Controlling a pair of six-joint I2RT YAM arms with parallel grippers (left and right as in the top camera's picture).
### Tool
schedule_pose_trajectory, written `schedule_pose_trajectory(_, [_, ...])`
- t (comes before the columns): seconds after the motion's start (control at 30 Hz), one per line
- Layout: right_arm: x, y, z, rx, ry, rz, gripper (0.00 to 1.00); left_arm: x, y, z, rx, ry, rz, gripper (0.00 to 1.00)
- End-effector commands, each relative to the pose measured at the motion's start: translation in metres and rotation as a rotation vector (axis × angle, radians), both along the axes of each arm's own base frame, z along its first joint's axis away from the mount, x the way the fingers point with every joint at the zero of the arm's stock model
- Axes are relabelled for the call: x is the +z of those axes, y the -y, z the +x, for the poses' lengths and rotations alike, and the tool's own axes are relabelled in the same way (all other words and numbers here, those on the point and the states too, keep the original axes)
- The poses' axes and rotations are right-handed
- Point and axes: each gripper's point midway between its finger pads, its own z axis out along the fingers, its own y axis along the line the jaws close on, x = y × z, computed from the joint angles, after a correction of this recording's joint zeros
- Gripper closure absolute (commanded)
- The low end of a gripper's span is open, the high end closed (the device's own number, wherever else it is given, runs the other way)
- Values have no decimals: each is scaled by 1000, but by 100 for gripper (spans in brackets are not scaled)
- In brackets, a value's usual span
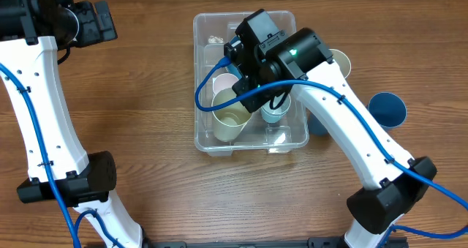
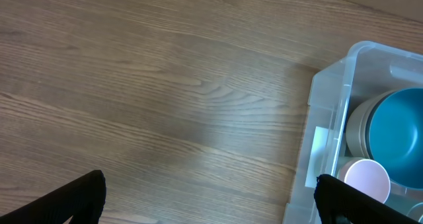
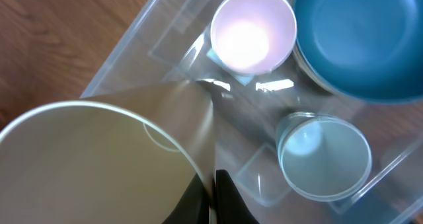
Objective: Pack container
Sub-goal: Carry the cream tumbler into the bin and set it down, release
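Now, with a pink cup point(image 3: 252, 31), teal bowl point(image 3: 360, 39) and pale cup point(image 3: 322, 156) already in the container point(image 1: 199, 72) at upper centre, the right gripper point(image 3: 213, 197) pinches the rim of a cream cup point(image 3: 86, 164) inside it, the left gripper point(image 2: 210, 201) hangs open, and a blue cup point(image 1: 386, 107) waits outside at right.

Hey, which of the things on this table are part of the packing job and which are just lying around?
Job: container, tan cup in the right gripper, pink cup, pale blue cup and teal bowl inside it.
Lying about, perhaps next: dark blue cup, cream cup on the table.
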Motion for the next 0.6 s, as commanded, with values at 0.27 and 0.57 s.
schedule_pose_trajectory(0.27, [-33, -13, 7, 14, 15, 35, 96, 11, -1, -8, 0, 24, 11, 0])
schedule_pose_trajectory(0.57, [-23, -12, 12, 7, 48, 31, 61, 11, -1, -8, 0, 24, 11, 0])
